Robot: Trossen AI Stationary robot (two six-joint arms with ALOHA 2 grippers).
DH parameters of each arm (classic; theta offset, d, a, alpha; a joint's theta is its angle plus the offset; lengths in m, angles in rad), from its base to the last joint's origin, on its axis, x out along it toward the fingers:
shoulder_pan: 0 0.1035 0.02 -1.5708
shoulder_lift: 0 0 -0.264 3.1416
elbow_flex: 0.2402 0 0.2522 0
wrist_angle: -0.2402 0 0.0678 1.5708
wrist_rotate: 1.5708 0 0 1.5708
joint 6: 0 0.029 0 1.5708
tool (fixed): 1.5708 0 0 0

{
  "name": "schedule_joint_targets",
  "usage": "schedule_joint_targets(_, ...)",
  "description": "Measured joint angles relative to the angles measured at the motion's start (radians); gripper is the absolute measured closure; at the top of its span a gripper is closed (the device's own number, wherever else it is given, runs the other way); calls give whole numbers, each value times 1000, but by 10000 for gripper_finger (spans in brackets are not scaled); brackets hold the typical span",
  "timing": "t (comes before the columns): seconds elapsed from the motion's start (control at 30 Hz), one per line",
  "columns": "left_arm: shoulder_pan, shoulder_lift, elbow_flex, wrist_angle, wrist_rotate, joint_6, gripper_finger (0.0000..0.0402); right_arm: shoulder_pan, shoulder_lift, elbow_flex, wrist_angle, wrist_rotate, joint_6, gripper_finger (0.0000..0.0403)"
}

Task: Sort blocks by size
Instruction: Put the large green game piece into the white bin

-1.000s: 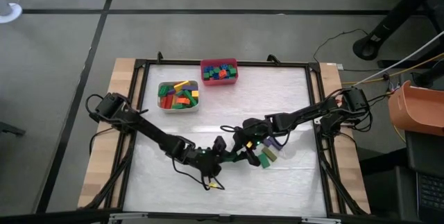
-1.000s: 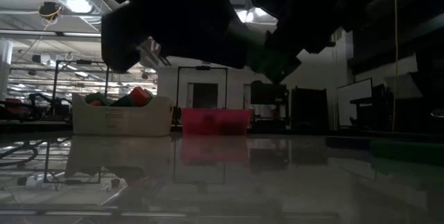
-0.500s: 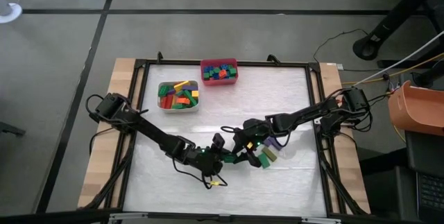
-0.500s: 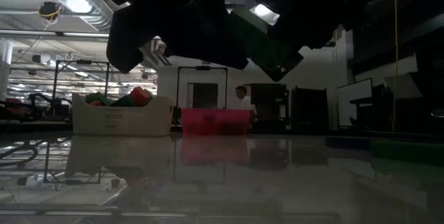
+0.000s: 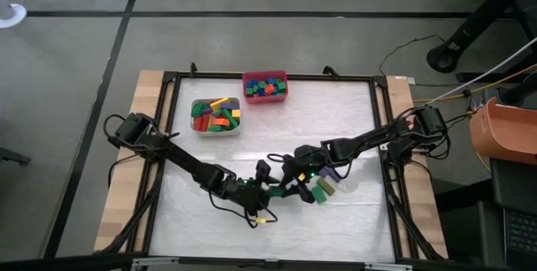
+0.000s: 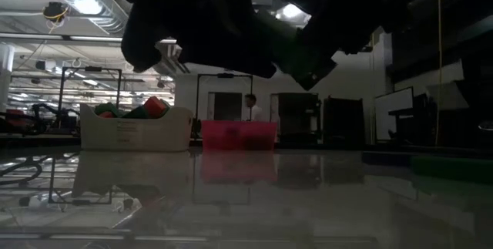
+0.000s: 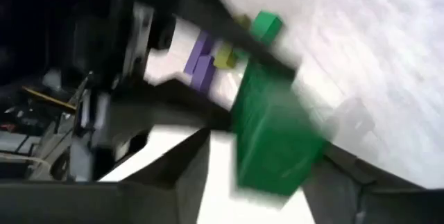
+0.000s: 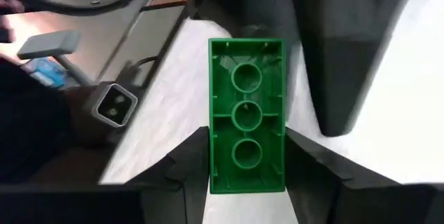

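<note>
A: How far along does the sorting look?

B: Mostly done, I'd judge. The white bin (image 5: 216, 116) near the far edge of the desk (image 5: 352, 112) holds long bars, and the red bin (image 5: 265, 86) beside it holds short squarish pieces. What's left is a small cluster of loose blocks (image 5: 322, 187) near the middle of the desk, under the right arm, plus 1 green block (image 8: 246, 134) in the air.

A: Who has that green block?

B: The right gripper (image 8: 244, 156). Its fingers are part closed, pinching the block by its 2 long sides, with the hollow underside and its 3 round tubes facing the wrist camera.

A: Which way does it point?

B: It's a long bar. Its long axis runs straight out between the fingers, away from the wrist, so most of it sticks out beyond the fingertips, toward the left arm.

A: And the left gripper?

B: The left gripper (image 5: 270, 194) sits right up against the right one, above the middle of the desk. In its wrist view the green block is just ahead of it, but too blurred for me to tell whether its fingers are open or touching the block.

A: So a handover?

B: Possibly. The 2 grippers meet at that block, and as a long bar it would belong in the white bin.
</note>
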Motion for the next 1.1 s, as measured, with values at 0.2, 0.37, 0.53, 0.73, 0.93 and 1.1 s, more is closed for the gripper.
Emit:
schedule_joint_targets(0.2,-11,0,1,29,6,34,181,-8,0,0,-8,54,4,244)
schedule_joint_targets(0.37,-9,-1,1,22,5,32,192,-7,0,0,-8,42,5,244)
schedule_joint_targets(0.53,-1,-1,1,16,5,32,225,-7,0,0,-8,34,6,244)
schedule_joint_targets(0.73,-2,-1,1,15,3,42,302,-7,0,0,-4,24,10,244)
schedule_joint_targets(0.93,-10,-1,1,16,1,46,325,-7,0,0,-2,24,11,244)
schedule_joint_targets(1.1,-14,-10,1,14,2,0,325,-7,0,0,-2,31,4,226)
